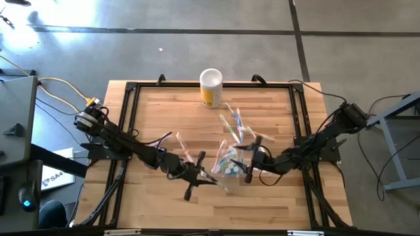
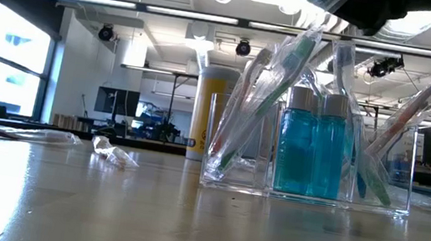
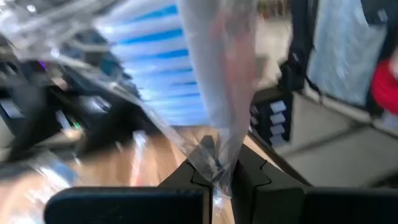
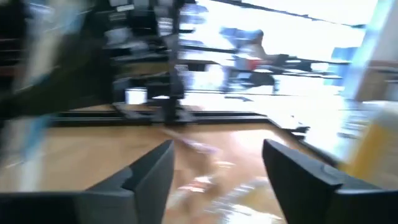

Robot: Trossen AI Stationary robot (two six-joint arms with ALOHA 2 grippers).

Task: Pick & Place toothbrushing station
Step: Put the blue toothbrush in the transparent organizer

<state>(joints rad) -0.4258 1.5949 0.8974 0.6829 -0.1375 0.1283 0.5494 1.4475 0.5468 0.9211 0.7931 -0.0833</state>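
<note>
Clear plastic everywhere. High view: we saw the clear holder with teal tubes sitting mid-table between both arms, loose brushes (image 1: pixel 237 124) just beyond it, a yellow cup (image 1: pixel 211 88) at the far edge. Left gripper (image 1: pixel 205 176) was at the holder's near-left corner; right gripper (image 1: pixel 251 165) was just beside its right side.

Low view: a clear holder (image 2: pixel 309 155) stood upright with two teal tubes (image 2: pixel 311 147) and wrapped brushes leaning in it.

Left wrist: fingers (image 3: pixel 205 163) were pinched on a wrapped brush (image 3: pixel 219 81).

Right wrist: fingers (image 4: pixel 152 171) stood wide, nothing between them.

We judged this as mid-loading: next, steer the brush tip into the holder. A few legible letters on a white box beside the table.
</note>
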